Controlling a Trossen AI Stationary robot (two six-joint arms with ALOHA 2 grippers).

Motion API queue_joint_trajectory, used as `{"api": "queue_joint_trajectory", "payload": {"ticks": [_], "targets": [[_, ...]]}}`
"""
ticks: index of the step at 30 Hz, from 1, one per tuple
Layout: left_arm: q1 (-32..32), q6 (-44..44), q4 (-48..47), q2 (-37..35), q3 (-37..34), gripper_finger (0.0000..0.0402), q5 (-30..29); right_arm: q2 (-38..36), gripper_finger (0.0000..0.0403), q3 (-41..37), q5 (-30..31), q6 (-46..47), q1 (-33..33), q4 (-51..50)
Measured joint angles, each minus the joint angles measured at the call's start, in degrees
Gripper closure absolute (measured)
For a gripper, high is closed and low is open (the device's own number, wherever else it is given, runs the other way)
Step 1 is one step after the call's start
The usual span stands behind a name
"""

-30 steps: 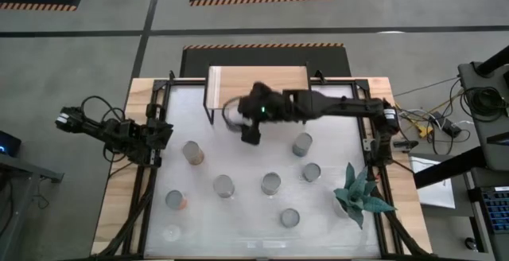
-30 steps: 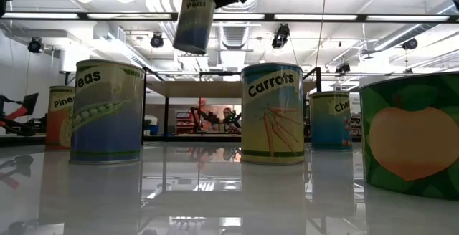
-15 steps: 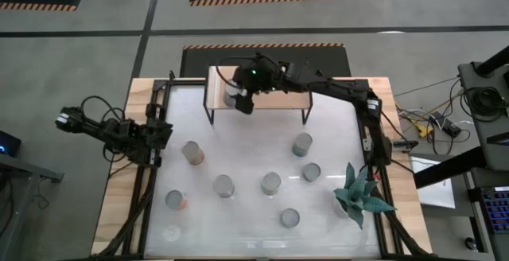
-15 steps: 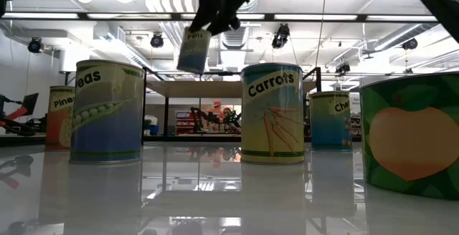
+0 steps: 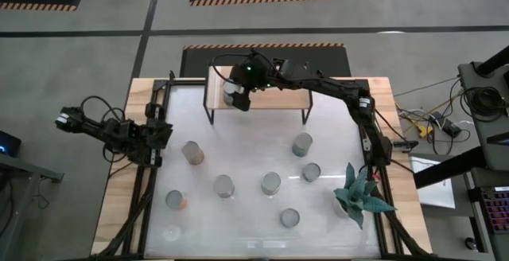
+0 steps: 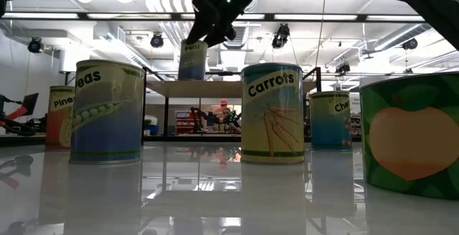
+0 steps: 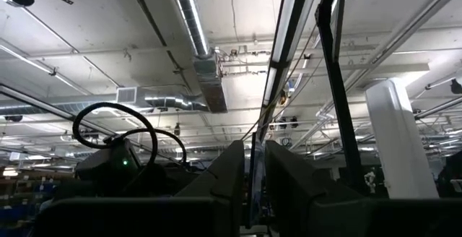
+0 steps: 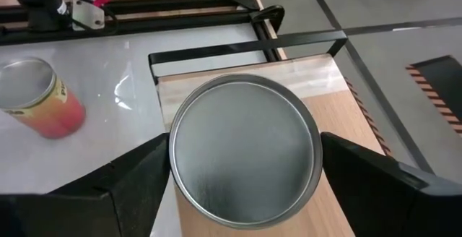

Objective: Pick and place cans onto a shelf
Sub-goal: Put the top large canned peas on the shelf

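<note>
A: Where is the right gripper [image 5: 236, 96]?

B: Reached out over the left end of the shelf [image 5: 274, 99], with its fingers [image 8: 130, 183] clamped on either side of a can [image 8: 244, 160]. In the low view that can [image 6: 192, 61], labelled peas, sits at the height of the shelf board [image 6: 222, 89]; whether its base actually touches the wood is hard to say from here.

A: And the other cans?

B: Seven stand on the white surface [image 5: 238, 153]. One with an orange side [image 5: 192, 153] is toward the left, two [image 5: 302, 144] [image 5: 311, 172] toward the right, two [image 5: 224, 185] [image 5: 271, 183] near the middle, one [image 5: 175, 200] at the lower left and one [image 5: 289, 217] at the lower middle. A carrots can [image 6: 272, 113] fronts the low view.

A: The left gripper [image 7: 251, 186]?

B: Parked at the left edge of the surface, pointing at the ceiling, its fingers close together with only a thin slit between them.
</note>
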Motion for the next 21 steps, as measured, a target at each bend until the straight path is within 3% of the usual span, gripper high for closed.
{"api": "queue_joint_trajectory", "payload": {"ticks": [8, 21], "targets": [[0.0, 0.0, 0.12, 0.0, 0.0, 0.0362, 0.0, 0.0, 0.0044, 0.0, 0.02, -0.04, -0.17, 0.25], [0.0, 0.0, 0.16, -0.02, 0.0, 0.0362, 0.0, -4.22, 0.0057, 2.89, 0.08, 0.78, -0.03, -4.96]]}}
